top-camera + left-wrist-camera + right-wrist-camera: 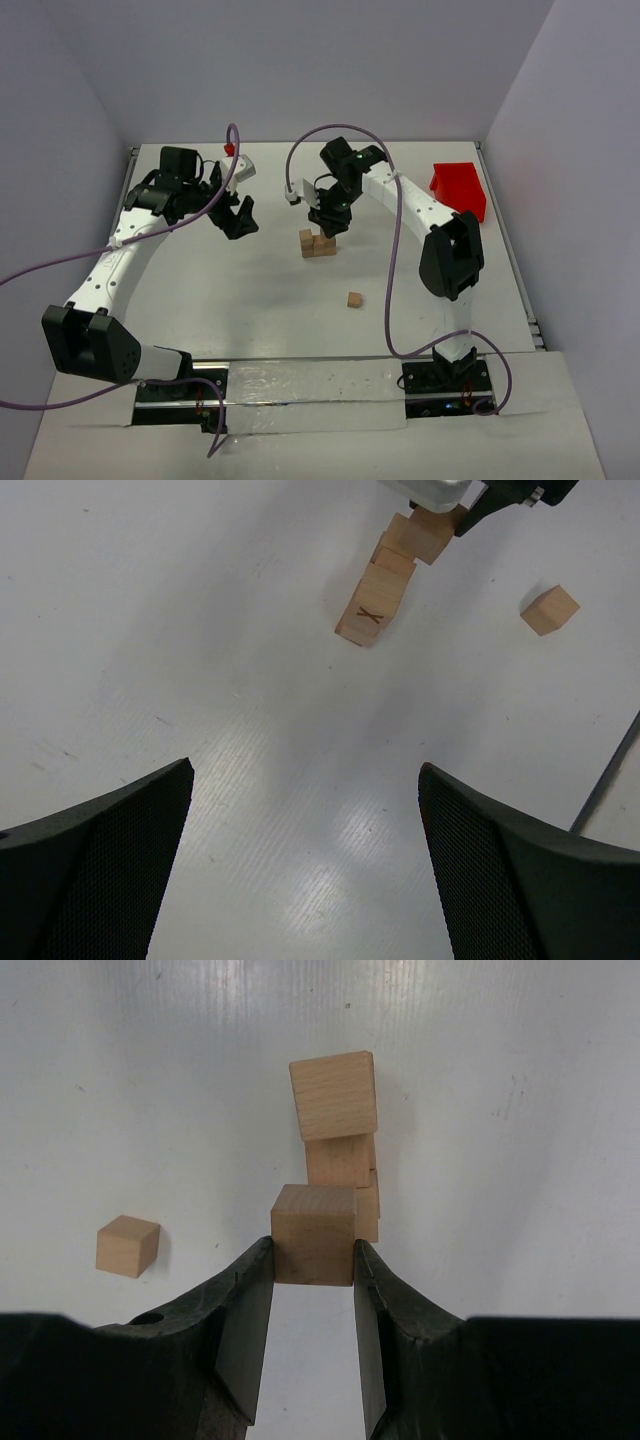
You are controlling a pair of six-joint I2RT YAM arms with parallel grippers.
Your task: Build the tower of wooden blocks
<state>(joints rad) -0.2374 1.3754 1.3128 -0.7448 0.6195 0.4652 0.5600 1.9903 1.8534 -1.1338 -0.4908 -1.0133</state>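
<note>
White table (250,300) fills most of the scene; two arms bolted at its near edge. L arm (110,270) reaches up the left side; L fingers (100,870) are spread wide apart w/ nothing btwn them, over bare table, well left of the stack. R arm (440,230) bends in toward centre; R fingers (240,1310) are clamped on a held block (313,1233), one finger per side, right by the tower; can't tell if block and stack touch. Red bin (460,188) sits far right by the table edge, well apart from the blocks. Tower (318,243) stands approx mid-table, a stepped stack of tan cubes; exact count can't tell; the end cube nearest the L fingers carries a dark X (370,615). One loose block (354,299) lies alone on the table, nearer the arm bases, apart from the tower.
</note>
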